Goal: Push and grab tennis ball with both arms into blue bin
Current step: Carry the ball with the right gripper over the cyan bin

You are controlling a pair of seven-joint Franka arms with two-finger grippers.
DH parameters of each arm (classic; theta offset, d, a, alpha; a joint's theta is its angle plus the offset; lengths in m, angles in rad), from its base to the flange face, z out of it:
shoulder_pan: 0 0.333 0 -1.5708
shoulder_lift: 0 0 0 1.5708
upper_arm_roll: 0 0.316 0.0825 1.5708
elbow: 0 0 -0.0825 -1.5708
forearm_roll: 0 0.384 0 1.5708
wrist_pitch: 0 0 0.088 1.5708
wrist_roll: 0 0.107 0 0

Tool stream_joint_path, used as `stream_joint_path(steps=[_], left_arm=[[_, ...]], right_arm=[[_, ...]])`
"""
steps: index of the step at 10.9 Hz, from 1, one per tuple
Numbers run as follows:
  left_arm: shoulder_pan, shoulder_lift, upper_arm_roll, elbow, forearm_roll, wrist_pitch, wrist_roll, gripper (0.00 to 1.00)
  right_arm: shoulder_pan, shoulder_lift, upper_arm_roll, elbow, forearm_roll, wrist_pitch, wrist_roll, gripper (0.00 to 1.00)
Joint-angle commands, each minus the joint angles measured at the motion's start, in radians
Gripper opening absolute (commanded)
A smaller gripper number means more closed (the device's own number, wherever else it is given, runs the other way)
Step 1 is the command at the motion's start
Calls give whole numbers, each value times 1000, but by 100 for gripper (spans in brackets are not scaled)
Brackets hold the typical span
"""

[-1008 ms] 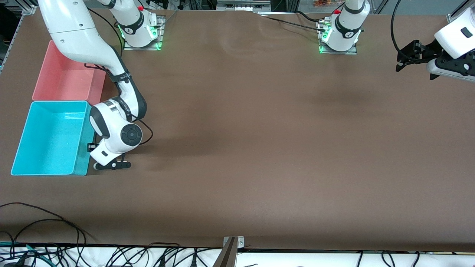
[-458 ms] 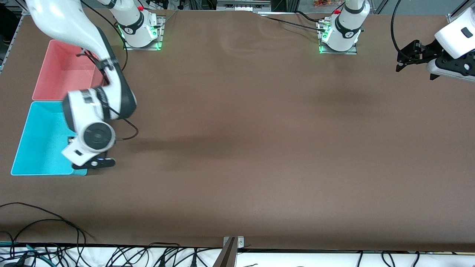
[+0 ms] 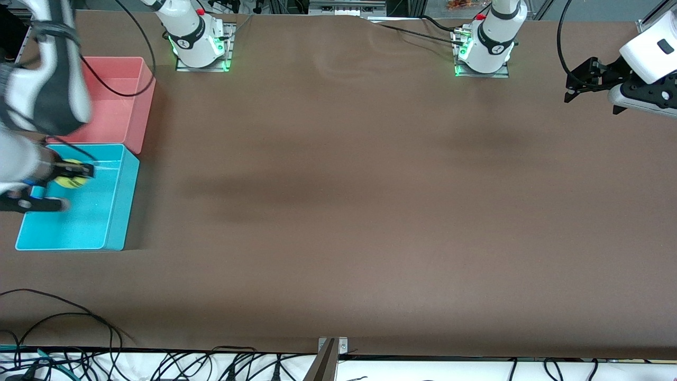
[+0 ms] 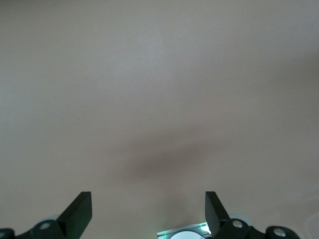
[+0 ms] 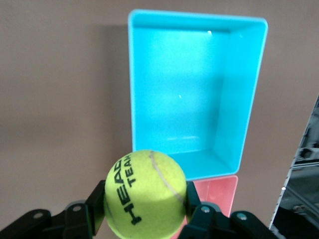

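Right tool [image 3: 67, 174], clamped on the fuzzy yellow-green tennis ball [image 5: 145, 194], has swung over the cyan plastic bin [image 3: 113, 211]; release pending. Left tool [image 3: 582, 84] waits, fully open, empty.

One tennis ball [image 5: 145, 193], two bins, apparently two arms.

Robotics lab bench. Two white jointed robot arms [image 3: 190, 32] sit bolted on metal base plates with green status lights at 11 and 1 o'clock on a wide table under a plain brown mat [image 3: 370, 211]. Loose black cables [image 3: 63, 338] sprawl along the 6 to 8 o'clock edge, aluminium framing [image 3: 329, 360] at 6 o'clock. Test-rig setup, nothing domestic.
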Motion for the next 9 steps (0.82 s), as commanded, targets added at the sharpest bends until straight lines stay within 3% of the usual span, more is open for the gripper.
stream_joint_path(steps=[1, 3, 5, 9], left_arm=[[-5, 14, -1, 29, 18, -14, -2, 100], [-5, 14, -1, 29, 17, -14, -2, 100], [-5, 14, -1, 29, 17, -14, -2, 100], [-5, 14, -1, 29, 17, -14, -2, 100]], right_arm=[[-70, -135, -114, -184, 204, 89, -194, 15], [-71, -215, -188, -375, 245, 244, -264, 16], [-72, -237, -245, -518, 262, 390, -306, 16], [-80, -100, -279, -528, 415, 477, -495, 17]])
